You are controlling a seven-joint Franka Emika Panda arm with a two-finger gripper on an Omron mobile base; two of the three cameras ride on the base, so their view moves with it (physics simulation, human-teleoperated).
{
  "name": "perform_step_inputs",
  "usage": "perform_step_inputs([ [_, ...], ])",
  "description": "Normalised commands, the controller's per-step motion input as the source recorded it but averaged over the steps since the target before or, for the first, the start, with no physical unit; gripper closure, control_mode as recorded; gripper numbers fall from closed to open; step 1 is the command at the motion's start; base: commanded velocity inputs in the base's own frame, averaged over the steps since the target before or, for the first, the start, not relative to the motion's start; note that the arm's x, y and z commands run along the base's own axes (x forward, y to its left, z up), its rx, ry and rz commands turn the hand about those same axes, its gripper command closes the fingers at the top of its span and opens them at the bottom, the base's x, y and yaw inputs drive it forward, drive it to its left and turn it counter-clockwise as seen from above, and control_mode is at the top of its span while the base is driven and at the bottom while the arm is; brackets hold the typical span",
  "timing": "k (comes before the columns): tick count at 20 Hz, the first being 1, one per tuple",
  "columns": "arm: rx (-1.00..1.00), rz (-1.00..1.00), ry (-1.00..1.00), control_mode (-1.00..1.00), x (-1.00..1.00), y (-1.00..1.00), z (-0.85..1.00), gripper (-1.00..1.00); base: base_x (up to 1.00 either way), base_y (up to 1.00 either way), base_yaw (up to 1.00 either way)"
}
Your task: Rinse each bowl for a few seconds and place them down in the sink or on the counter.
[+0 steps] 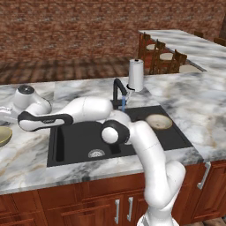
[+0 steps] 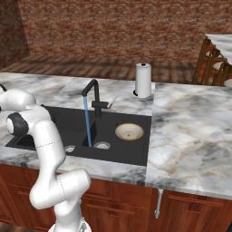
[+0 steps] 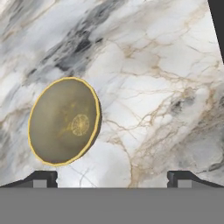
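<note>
An olive-tan bowl with a yellow rim lies on the marble counter, ahead and to the left of my gripper. The gripper is open and holds nothing. In the left base view my arm stretches left over the counter, and this bowl peeks in at the left edge. The cream-rimmed bowl rests upright on the right drainboard of the black sink. A blue stream of water runs from the black faucet into the sink.
A white paper-towel roll stands on the counter behind the sink. Steel drains show in the basins. Wooden chairs stand by a second counter at the back right. Broad bare marble lies right of the sink.
</note>
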Motion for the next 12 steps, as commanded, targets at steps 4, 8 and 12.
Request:
perform_step_inputs([
  [4,0.0,0.0,0.0,-1.0,0.12,0.15,-0.09,-1.0,0.0,0.0,0.0],
  [8,0.0,0.0,0.0,-1.0,0.09,0.19,-0.1,-1.0,0.0,0.0,0.0],
  [12,0.0,0.0,0.0,-1.0,0.06,0.15,-0.1,-1.0,0.0,0.0,0.0],
])
